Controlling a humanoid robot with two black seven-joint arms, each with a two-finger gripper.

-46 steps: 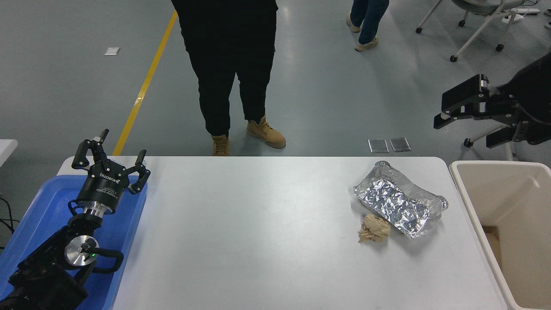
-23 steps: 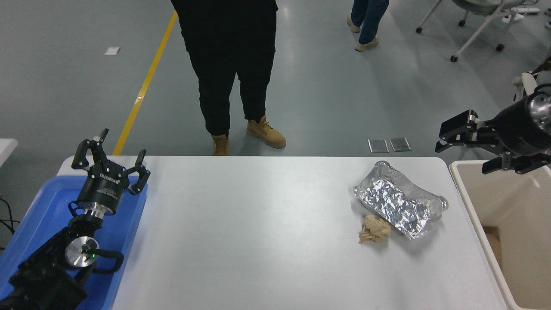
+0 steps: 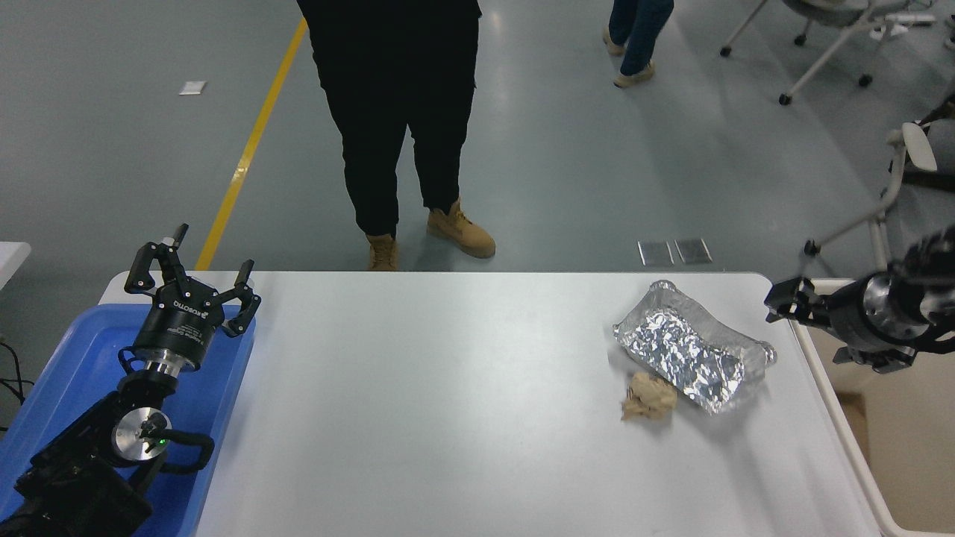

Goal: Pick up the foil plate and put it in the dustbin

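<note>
While on table, 1 foil plate (image 3: 693, 353), 1 paper ball (image 3: 650, 396), 1 dustbin (image 3: 843, 432) beside the table

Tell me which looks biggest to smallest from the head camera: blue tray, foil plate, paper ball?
1. Blue tray, biggest, though it sits nearer the camera and the left arm hides part of it.
2. Foil plate.
3. Paper ball, smallest, right beside the plate.

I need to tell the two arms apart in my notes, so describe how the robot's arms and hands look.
Left arm: black, with a round silver joint cap, a small green light and a thin black cable. Its hand is black with linked fingers, white lettering and a silver collar. Right hand: black and blurred, with a silver ring behind it.
</note>
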